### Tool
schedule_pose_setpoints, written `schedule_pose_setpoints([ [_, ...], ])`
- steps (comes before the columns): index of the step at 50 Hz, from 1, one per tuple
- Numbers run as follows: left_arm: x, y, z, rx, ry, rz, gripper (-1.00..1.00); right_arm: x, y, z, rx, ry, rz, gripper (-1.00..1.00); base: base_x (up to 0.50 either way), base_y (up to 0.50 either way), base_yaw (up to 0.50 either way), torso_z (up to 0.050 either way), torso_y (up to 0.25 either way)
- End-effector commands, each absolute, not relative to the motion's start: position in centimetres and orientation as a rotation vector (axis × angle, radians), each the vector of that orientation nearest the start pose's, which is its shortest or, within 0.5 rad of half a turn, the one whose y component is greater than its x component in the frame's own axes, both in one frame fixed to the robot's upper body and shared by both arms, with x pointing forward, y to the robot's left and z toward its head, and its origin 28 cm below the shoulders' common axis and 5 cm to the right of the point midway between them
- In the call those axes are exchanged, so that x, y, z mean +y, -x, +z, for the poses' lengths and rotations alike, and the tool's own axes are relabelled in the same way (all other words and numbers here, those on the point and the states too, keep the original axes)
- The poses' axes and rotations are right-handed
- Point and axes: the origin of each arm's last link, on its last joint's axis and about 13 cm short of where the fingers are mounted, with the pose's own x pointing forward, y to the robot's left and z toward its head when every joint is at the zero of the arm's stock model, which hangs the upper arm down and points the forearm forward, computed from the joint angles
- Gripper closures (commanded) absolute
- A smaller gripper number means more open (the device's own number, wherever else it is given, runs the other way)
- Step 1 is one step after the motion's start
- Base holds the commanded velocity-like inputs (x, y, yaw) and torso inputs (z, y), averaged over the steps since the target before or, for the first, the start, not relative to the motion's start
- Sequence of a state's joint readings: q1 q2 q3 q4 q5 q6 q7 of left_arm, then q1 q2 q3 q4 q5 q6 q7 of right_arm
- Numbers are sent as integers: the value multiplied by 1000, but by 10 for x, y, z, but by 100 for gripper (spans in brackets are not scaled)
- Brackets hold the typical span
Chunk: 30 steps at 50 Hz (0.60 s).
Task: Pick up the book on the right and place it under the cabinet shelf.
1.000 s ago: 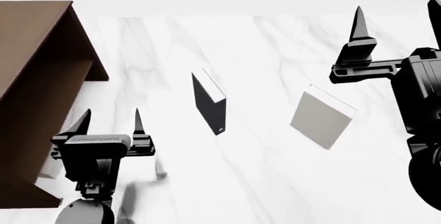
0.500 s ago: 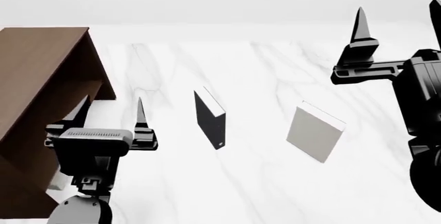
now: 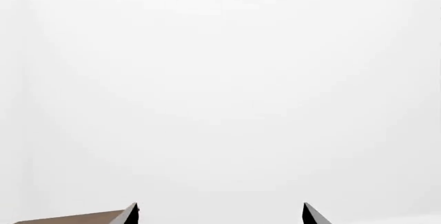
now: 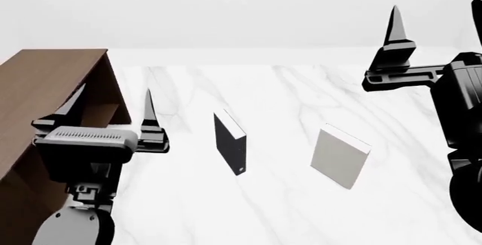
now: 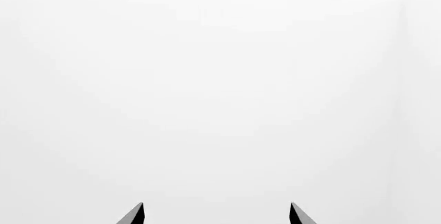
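Two books stand on the marble table [image 4: 301, 211]: a black book [image 4: 229, 143] near the middle and a light grey book [image 4: 340, 156] to its right; the task's thing is the white book under the cabinet shelf. The grey book stands on the bare tabletop, slightly tilted, well apart from the brown cabinet shelf [image 4: 53, 87] at the far left, so it does not lie under the shelf now. Neither arm touches it. The left gripper [image 4: 109, 109] hangs in front of the cabinet with its fingers spread apart and nothing between them; the left wrist view shows only two fingertips and a sliver of brown cabinet top [image 3: 76, 217] against blank white. The right gripper [image 4: 435, 16] is raised at the right edge of the head view, above and beyond the grey book; its fingers stand apart and hold nothing, and the right wrist view shows only its fingertips against blank white. Judged from this, the pick, the carry to the cabinet and the placing under the shelf are all done; the left arm is drawing back and up from the cabinet. The surface is white marble with grey veining, flat, and carries only the three books and the cabinet. The room is a plain white backdrop with no other furniture visible.
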<state>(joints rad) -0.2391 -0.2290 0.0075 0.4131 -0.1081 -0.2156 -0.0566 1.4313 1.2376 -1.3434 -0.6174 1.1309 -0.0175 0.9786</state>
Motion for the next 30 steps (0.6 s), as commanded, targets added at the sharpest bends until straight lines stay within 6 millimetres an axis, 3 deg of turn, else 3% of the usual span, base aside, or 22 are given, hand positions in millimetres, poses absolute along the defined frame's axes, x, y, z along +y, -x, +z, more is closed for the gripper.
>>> schedule_pose_setpoints([
  [1,245,-245,158,-460,-122,4,-100,-156,-218,273,-441,163,-48,-100,0,0,0,0,188],
  [30,247,-242,187,-532,-129,12,-100,-156,-217,271,-440,157,-44,-100,0,0,0,0,221],
])
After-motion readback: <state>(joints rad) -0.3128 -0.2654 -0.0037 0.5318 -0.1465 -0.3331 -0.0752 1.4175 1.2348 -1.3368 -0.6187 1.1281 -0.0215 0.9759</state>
